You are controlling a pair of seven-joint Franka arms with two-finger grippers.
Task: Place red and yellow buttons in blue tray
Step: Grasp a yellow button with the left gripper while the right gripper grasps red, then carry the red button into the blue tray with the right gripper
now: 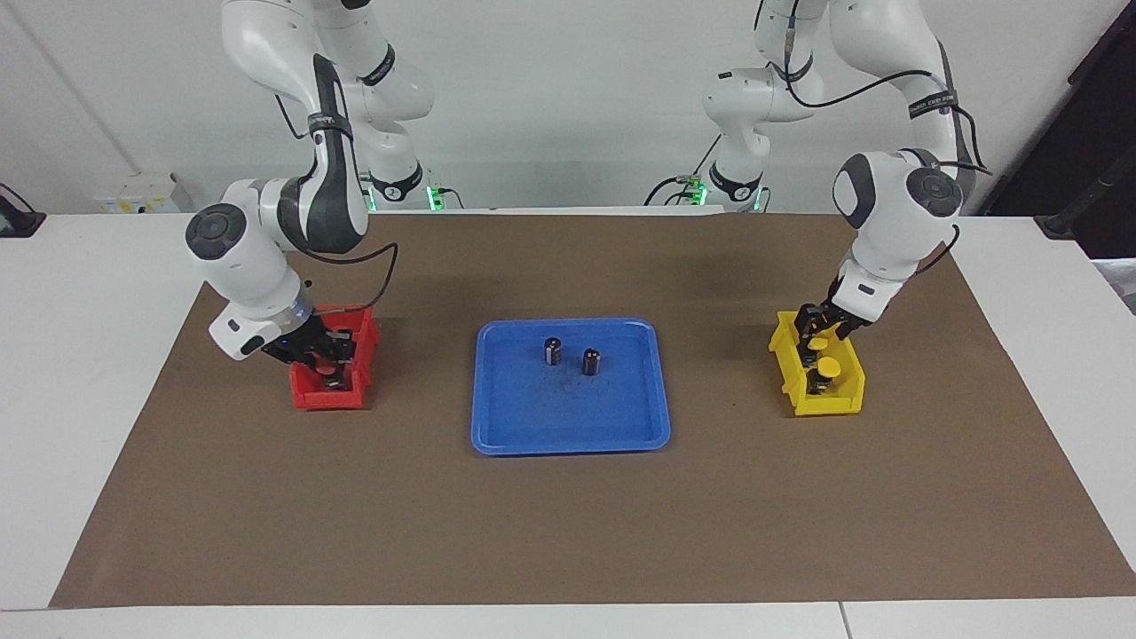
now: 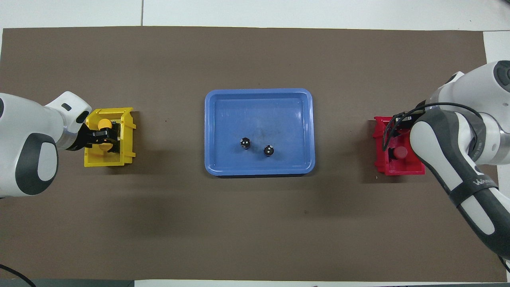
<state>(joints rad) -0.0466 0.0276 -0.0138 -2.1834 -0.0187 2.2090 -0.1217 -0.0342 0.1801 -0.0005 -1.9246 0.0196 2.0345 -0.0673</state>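
Note:
The blue tray [image 1: 568, 426] [image 2: 259, 111] lies mid-table. My left gripper [image 1: 815, 342] [image 2: 101, 136] is down in the yellow bin [image 1: 830, 406] [image 2: 101, 161], at the yellow button [image 1: 819, 343] [image 2: 105, 146] nearer to the robots. The second yellow button [image 1: 828, 366] [image 2: 104, 123] stands just beside it. My right gripper [image 1: 324, 357] is down in the red bin [image 1: 324, 398] [image 2: 398, 170], at a red button [image 1: 327, 362] [image 2: 400, 152]. The arm hides this gripper in the overhead view. The other red button shows beside the gripper.
Two capless dark cylinders [image 1: 552, 351] [image 1: 592, 361] with silver tops stand in the tray, toward its side nearer to the robots; they also show in the overhead view [image 2: 245, 142] [image 2: 269, 150]. A brown mat [image 1: 568, 532] covers the table.

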